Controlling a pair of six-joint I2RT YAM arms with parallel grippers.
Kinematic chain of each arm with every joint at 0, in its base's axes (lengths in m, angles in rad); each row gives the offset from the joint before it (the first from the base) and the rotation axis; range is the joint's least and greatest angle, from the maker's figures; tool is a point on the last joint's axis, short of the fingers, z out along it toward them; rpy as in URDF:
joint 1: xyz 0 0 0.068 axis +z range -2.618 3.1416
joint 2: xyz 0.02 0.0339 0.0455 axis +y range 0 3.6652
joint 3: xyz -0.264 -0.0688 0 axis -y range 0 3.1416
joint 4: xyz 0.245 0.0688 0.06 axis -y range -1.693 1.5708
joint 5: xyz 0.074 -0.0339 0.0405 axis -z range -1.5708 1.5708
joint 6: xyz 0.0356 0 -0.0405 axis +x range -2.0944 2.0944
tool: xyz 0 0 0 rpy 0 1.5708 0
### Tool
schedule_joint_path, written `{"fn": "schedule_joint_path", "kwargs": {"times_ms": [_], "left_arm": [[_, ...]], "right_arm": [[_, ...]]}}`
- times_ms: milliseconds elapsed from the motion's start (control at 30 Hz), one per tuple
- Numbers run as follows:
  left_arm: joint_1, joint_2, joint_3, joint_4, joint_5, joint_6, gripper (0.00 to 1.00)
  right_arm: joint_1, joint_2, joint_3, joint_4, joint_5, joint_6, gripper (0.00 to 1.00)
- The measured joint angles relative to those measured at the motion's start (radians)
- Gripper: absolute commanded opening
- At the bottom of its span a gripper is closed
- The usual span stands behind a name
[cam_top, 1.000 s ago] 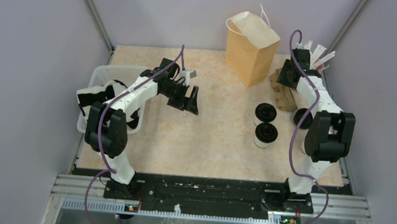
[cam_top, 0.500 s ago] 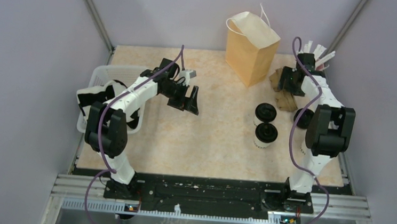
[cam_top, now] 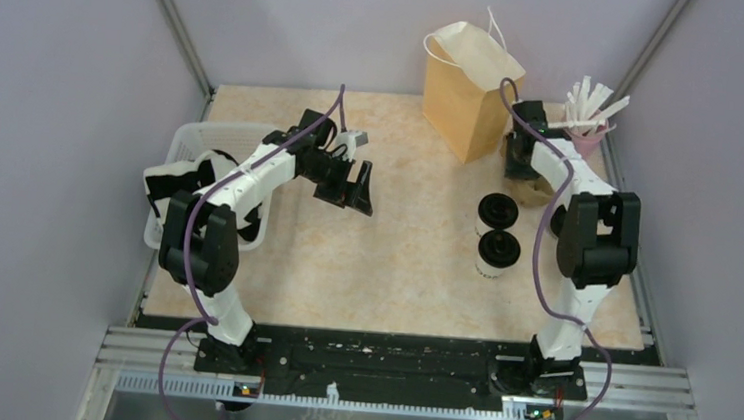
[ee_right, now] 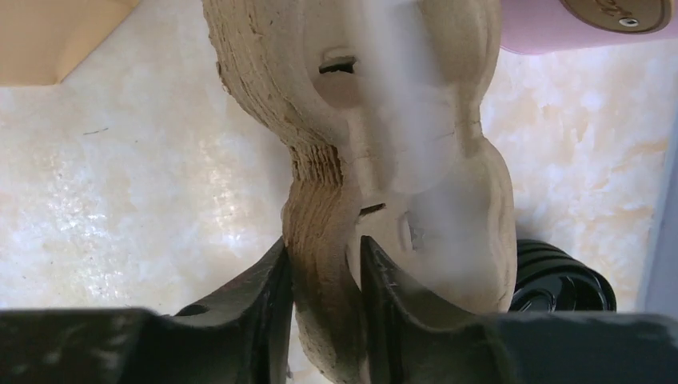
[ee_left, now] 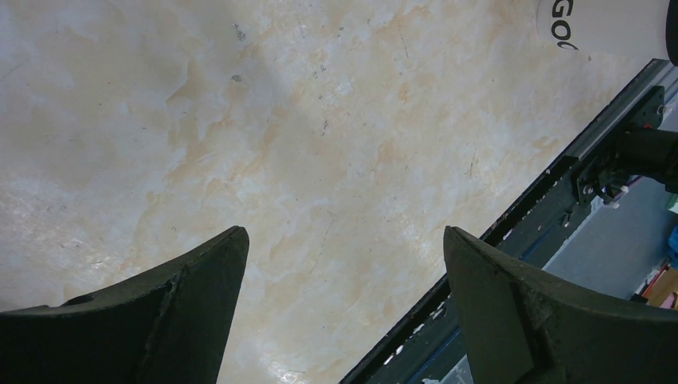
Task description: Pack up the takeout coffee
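Two takeout coffee cups [cam_top: 497,212] [cam_top: 498,250], white with black lids, stand right of the table's middle. A third black lid [ee_right: 560,280] shows behind my right arm [cam_top: 560,220]. The brown paper bag [cam_top: 471,87] stands upright at the back. My right gripper [ee_right: 324,248] is shut on the layered edge of a stack of brown pulp cup carriers [ee_right: 376,120], just right of the bag [cam_top: 535,188]. My left gripper [ee_left: 344,232] hangs open over bare tabletop left of centre [cam_top: 360,184], holding nothing.
A pink cup [cam_top: 586,137] with white wrapped straws stands at the back right, close behind the carriers. A white basket [cam_top: 192,146] sits at the left edge under my left arm. A white cup's side [ee_left: 608,24] shows in the left wrist view. Grey walls enclose the table.
My right wrist has swung left toward the bag, uncovering the pink cup. Its jaws now clamp the edge of the carrier stack. The left arm has not moved.
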Motion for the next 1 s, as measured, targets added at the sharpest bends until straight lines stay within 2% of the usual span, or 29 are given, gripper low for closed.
{"fn": "schedule_joint_path", "kwargs": {"times_ms": [133, 200, 267, 367, 533, 667, 800, 867, 1000], "left_arm": [[0.000, 0.000, -0.001, 0.002, 0.000, 0.000, 0.98], [0.000, 0.000, -0.002, 0.002, 0.000, 0.000, 0.98], [0.000, 0.000, -0.002, 0.002, 0.000, 0.000, 0.98], [0.000, 0.000, -0.006, 0.003, 0.000, 0.000, 0.98], [0.000, 0.000, -0.011, 0.003, 0.000, 0.000, 0.98], [0.000, 0.000, -0.011, 0.003, 0.000, 0.000, 0.98], [0.000, -0.001, -0.011, 0.003, 0.000, 0.000, 0.98], [0.000, -0.001, -0.011, 0.003, 0.003, 0.000, 0.98], [0.000, -0.001, -0.011, 0.003, 0.006, 0.000, 0.98]], "right_arm": [[0.058, 0.012, 0.009, -0.010, 0.082, -0.016, 0.59], [0.064, 0.034, 0.035, -0.019, 0.090, -0.019, 0.66], [0.061, 0.047, 0.048, -0.022, 0.086, -0.023, 0.68], [0.055, 0.047, 0.050, -0.034, 0.055, -0.032, 0.65], [0.039, 0.047, 0.054, -0.046, -0.043, -0.035, 0.53], [0.015, 0.047, 0.065, -0.057, -0.126, -0.017, 0.62], [-0.018, 0.044, 0.072, -0.050, -0.197, 0.001, 0.63], [-0.031, 0.044, 0.072, -0.049, -0.227, 0.012, 0.60], [-0.044, 0.044, 0.072, -0.047, -0.268, 0.029, 0.46]]}}
